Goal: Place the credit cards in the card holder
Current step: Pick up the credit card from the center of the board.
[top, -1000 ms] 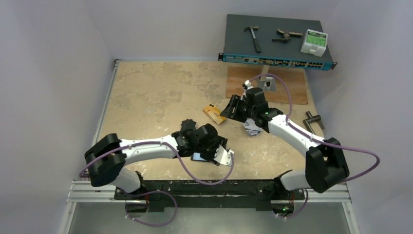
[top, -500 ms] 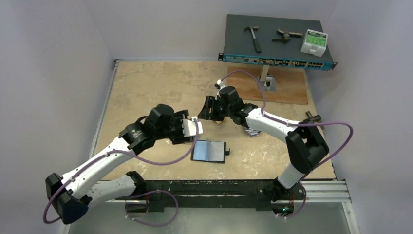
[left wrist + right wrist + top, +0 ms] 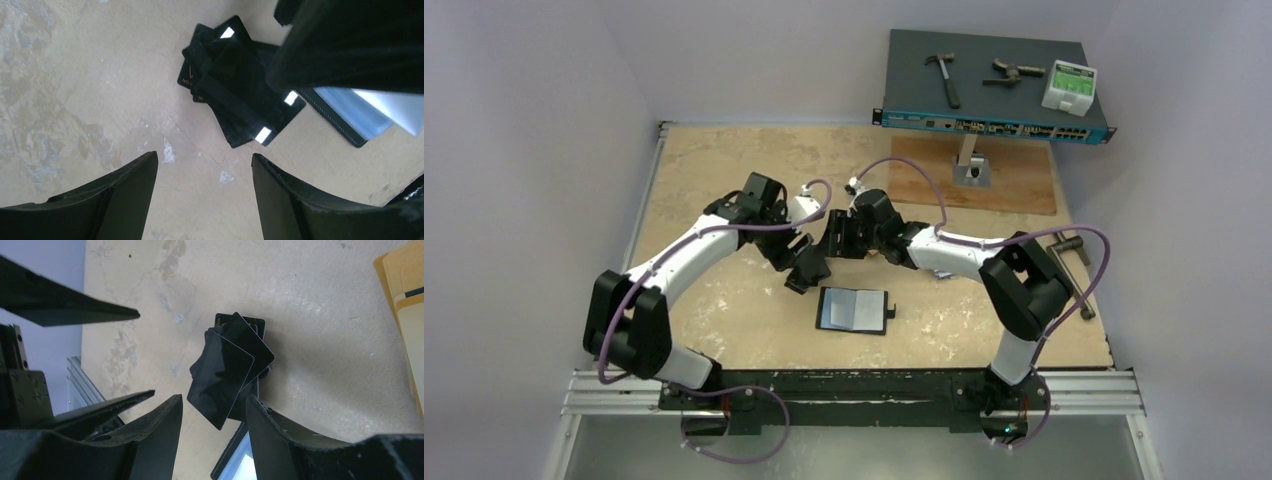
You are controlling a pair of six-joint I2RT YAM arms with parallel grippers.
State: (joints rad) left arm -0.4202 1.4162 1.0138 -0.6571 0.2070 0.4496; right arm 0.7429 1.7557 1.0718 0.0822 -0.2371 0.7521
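The black card holder lies open near the table's front, its clear sleeves facing up. It also shows in the left wrist view and the right wrist view. A fanned pile of dark credit cards lies on the table beside it. Orange-yellow cards show at the right wrist view's edge. My left gripper hovers open and empty short of the pile. My right gripper is open above the pile, nose to nose with the left.
A network switch at the back right carries a hammer, tools and a white box. A wooden board lies in front of it. A metal handle rests near the right edge. The two arms crowd the table's middle.
My left arm swung from the card holder up to the table's middle. My right gripper moved left to meet it.
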